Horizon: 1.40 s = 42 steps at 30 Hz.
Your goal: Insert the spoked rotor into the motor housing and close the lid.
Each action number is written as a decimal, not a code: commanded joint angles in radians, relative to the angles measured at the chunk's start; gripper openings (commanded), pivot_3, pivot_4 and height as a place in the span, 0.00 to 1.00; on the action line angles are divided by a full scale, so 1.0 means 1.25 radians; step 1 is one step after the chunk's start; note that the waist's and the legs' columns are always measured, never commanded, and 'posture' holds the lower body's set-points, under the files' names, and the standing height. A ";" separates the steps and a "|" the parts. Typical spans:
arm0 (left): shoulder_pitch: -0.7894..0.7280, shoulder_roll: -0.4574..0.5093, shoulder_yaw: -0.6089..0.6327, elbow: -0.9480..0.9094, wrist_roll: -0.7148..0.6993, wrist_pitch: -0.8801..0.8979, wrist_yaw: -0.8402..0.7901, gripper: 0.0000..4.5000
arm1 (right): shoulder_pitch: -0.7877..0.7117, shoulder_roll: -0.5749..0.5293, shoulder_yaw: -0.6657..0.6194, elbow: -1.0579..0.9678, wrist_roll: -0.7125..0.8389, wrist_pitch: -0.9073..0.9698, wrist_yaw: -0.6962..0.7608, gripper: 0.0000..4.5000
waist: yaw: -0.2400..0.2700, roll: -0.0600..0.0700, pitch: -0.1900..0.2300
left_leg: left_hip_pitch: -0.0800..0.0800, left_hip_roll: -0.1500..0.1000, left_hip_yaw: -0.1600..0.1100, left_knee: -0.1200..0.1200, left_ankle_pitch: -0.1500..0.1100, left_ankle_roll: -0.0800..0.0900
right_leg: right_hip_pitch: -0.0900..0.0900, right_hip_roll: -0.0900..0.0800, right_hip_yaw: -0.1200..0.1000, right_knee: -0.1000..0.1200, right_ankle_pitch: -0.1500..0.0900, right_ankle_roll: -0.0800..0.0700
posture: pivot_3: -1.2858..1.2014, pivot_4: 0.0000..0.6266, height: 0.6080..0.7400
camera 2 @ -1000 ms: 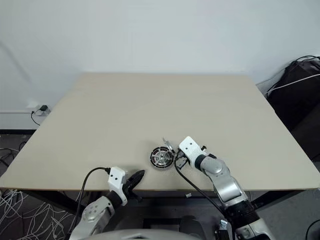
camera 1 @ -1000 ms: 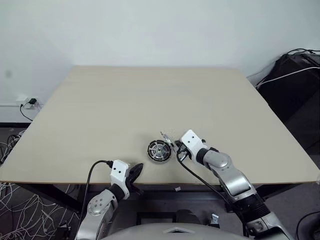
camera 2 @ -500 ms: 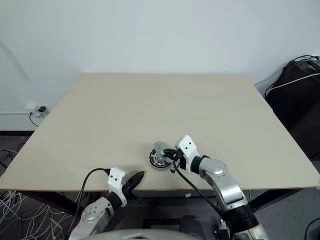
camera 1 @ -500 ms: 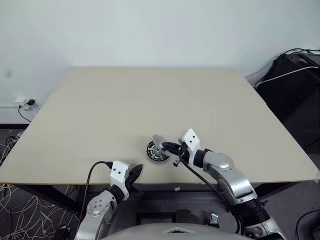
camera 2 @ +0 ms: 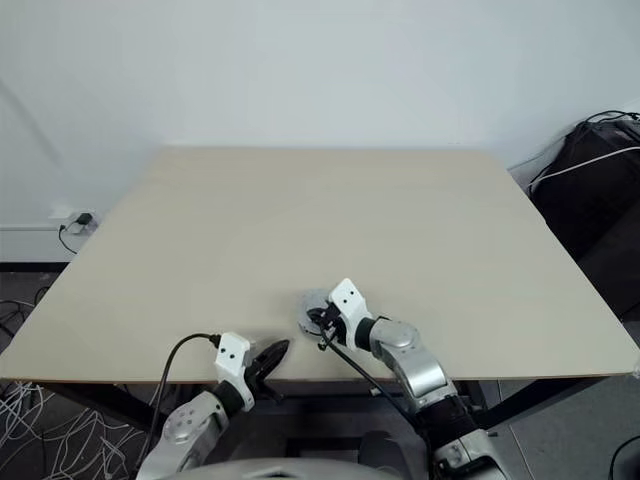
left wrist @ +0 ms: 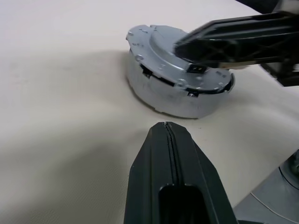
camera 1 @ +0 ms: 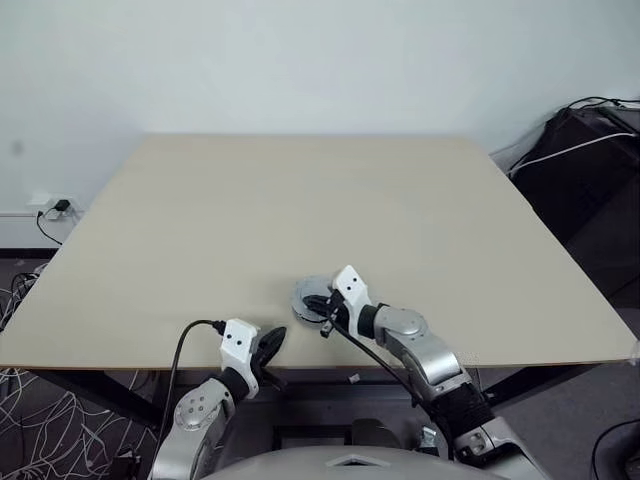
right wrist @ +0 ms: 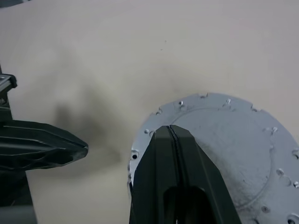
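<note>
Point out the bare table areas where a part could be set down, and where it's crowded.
Free: the whole far half of the table and both side stretches. Crowded: the near edge centre, where the closed motor housing, the right end effector and the left end effector cluster.

The motor housing sits on the table near its front edge, about midway across. The right gripper lies over the housing's top from the right — the left gripper is just in front, at the table's edge, apart from it.
</note>
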<state>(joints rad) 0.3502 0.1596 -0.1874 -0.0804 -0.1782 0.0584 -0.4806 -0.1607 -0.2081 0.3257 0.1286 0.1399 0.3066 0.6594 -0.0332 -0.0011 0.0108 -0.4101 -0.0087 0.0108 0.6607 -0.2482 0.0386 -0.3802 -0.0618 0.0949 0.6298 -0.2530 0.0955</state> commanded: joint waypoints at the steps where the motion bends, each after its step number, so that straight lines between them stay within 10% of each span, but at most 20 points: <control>1: -0.003 0.000 0.000 -0.038 -0.009 -0.002 0.002 0.00 | 0.002 -0.012 -0.003 -0.026 -0.001 -0.008 0.017 0.00 | -0.001 0.000 0.000 | 0.000 0.000 0.000 0.000 0.000 0.000 | 0.000 0.000 0.000 0.000 0.000 0.000 | 0.52 0.00 1.00; 9: 0.000 0.000 -0.002 -0.040 -0.008 0.000 0.001 0.00 | 0.023 -0.071 -0.043 -0.197 0.075 0.029 0.084 0.14 | -0.003 0.001 0.000 | 0.000 0.000 0.000 0.000 0.000 0.000 | -0.001 0.000 0.000 0.000 0.000 0.000 | 0.52 0.00 1.00; 21: -0.004 -0.002 -0.004 -0.036 -0.006 -0.003 0.002 0.00 | -0.053 -0.104 -0.028 -0.044 0.027 -0.099 0.146 0.99 | -0.003 0.001 0.000 | 0.000 0.000 0.000 0.000 0.000 0.000 | 0.000 0.000 0.000 0.000 0.000 0.000 | 0.52 0.00 1.00; 42: 0.010 -0.003 0.010 -0.052 -0.009 -0.011 0.024 0.00 | -0.194 -0.053 -0.021 0.272 -0.040 -0.188 0.207 1.00 | -0.004 0.001 0.000 | 0.001 0.000 0.000 0.000 0.000 0.000 | 0.001 0.000 0.000 0.000 0.000 0.000 | 0.52 0.00 1.00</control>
<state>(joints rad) 0.3671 0.1593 -0.1826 -0.0945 -0.1779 0.0604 -0.4561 -0.3733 -0.2757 0.3094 0.4693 0.0923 0.0927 0.9065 -0.0380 0.0004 0.0111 -0.4090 -0.0091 0.0108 0.6609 -0.2479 0.0385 -0.3794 -0.0614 0.0950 0.6305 -0.2528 0.0955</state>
